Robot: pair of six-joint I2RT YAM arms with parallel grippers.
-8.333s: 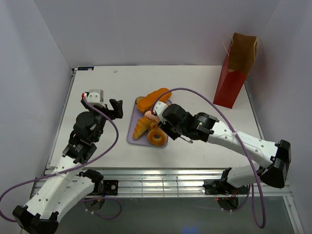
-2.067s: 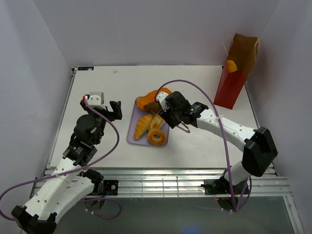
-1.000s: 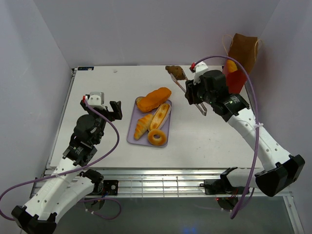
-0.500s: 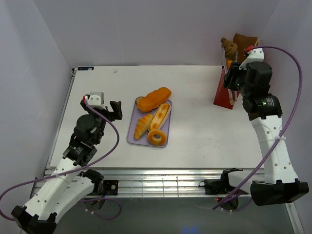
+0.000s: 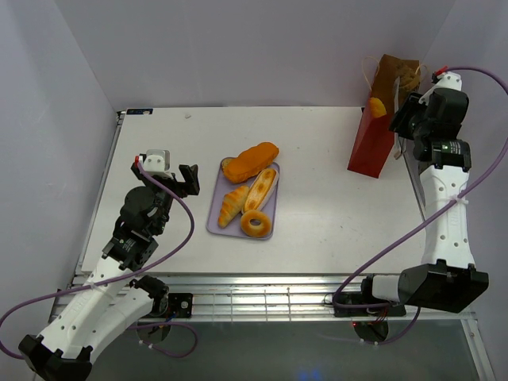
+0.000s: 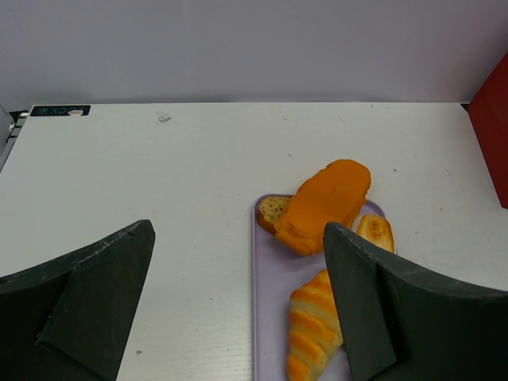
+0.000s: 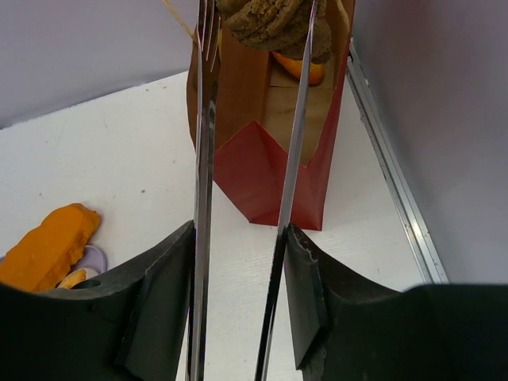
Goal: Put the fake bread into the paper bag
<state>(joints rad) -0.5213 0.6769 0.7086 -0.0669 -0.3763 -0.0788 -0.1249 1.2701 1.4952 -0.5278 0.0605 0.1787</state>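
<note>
the right gripper [image 7: 238, 232] is closed on the metal tongs [image 7: 202, 159]. its two fingers [image 7: 159, 294] press the thin blades inward from outside. the tong tips pinch the dark brown piece [image 7: 270, 22], which hangs directly over the open mouth of the paper bag [image 7: 274, 171], at about rim height and not down inside it. the bag stands upright, red below and brown kraft above, with a twisted handle showing at its top edge. an orange piece [image 7: 300, 70] lies inside the bag, against the inner wall below the dark brown one. in the top view it shows as a spot of orange just within the bag's rim.

well apart from the bag, to its left across the white table [image 5: 317, 206], lies the lavender tray [image 5: 216, 226] with more of the fake bread on it. the long orange-brown loaf [image 5: 251, 161] is the pastry nearest the bag, lying slantwise over the tray's far end. the split bun [image 5: 263, 186] comes next, then the tan ring donut [image 5: 255, 223]. the croissant [image 5: 230, 206] is farthest from the bag. in the left wrist view a pale speckled slice [image 6: 275, 208] pokes out from under the end of the loaf that points away from the bag.

the left gripper [image 5: 189, 176] hovers beyond the tray on the side away from the bag. its dark fingers [image 6: 87, 302] are spread wide with nothing between them.
</note>
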